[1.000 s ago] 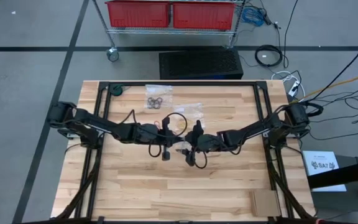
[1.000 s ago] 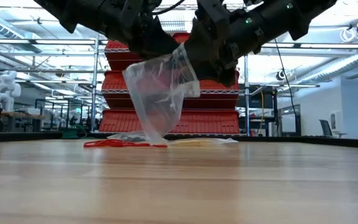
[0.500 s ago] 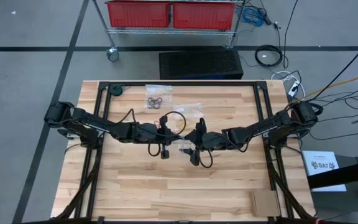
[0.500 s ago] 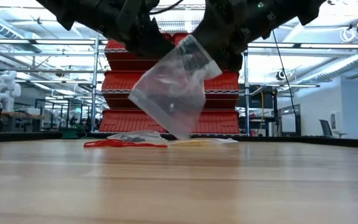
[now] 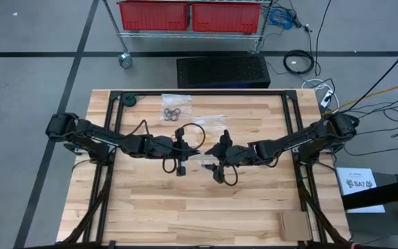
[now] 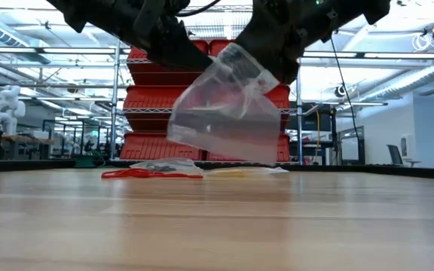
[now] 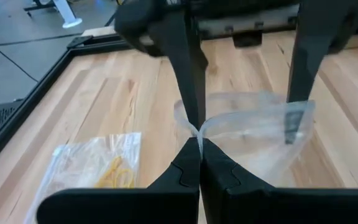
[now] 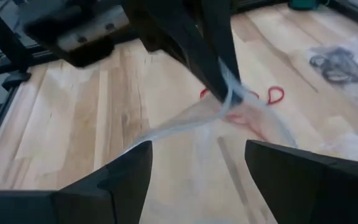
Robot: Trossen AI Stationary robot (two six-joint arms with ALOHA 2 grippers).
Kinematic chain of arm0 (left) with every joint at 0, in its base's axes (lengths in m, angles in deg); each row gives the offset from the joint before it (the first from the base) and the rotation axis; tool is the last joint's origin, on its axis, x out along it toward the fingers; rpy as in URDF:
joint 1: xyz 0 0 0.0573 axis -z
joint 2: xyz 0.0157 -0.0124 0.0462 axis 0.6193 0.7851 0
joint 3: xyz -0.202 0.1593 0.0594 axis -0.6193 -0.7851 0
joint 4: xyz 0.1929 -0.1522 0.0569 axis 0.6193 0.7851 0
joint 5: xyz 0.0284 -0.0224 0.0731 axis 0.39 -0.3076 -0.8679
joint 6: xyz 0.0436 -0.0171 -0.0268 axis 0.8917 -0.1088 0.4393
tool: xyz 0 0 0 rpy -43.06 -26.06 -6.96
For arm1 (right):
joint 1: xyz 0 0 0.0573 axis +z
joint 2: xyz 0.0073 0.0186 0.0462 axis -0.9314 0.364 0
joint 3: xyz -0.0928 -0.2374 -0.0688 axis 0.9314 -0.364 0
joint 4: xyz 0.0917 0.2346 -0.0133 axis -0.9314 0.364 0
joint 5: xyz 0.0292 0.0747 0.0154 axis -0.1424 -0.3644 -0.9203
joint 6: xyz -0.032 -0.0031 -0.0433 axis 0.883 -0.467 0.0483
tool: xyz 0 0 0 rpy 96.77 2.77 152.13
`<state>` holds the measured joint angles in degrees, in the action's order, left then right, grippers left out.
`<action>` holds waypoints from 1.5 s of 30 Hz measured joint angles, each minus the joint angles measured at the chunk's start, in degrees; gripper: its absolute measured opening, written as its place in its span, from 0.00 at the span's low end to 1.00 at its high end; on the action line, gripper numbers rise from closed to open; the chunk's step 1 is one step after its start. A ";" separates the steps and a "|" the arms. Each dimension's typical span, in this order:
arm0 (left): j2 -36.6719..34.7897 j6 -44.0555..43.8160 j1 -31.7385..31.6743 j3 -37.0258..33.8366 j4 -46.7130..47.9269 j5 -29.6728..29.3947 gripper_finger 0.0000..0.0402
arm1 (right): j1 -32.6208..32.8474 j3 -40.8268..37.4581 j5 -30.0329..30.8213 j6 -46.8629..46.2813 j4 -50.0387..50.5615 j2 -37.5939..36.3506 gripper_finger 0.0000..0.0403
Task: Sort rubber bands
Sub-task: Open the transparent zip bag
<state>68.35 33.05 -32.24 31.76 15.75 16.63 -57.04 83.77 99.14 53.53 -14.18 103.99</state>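
While both arms meet over mid-table, the left gripper [image 7: 199,146] is clamped fully closed on the edge of a clear plastic bag [image 6: 224,113], which hangs above the table [image 6: 217,226]. Opposite it, the right gripper [image 8: 197,155] stands wide apart, its fingers [image 8: 129,168] straddling the bag's mouth; whether they touch it cannot be told. Red rubber bands [image 8: 272,95] lie on the wood beyond those fingers, black ones [image 5: 173,112] in a bag further off, tan ones [image 7: 117,174] bagged beside the left fingertips.

The wooden counter [image 5: 150,200] carries bagged black rubber bands [image 5: 174,111] at upper centre; loose red rubber bands [image 6: 151,174] lie nearby.
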 joint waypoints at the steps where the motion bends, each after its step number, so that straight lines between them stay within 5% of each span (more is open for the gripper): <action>1: 0.00 0.00 0.00 0.01 0.19 0.00 0.00 | 0.00 0.11 0.07 0.43 0.42 -0.42 0.62; 17: -0.01 0.00 0.00 0.02 -0.22 0.09 0.00 | -4.16 0.85 -4.67 -3.08 4.26 -0.63 0.62; 30: 0.00 -0.04 1.14 0.02 -0.26 0.92 0.00 | -7.81 0.85 -7.67 -11.73 4.00 -0.61 0.78; 45: -0.01 0.39 1.14 0.02 0.29 0.61 0.00 | -7.65 0.85 -9.53 -10.70 4.73 -1.28 0.79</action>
<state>68.34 33.45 -31.11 31.77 16.04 17.24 -64.69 84.62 89.61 42.83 -9.45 102.71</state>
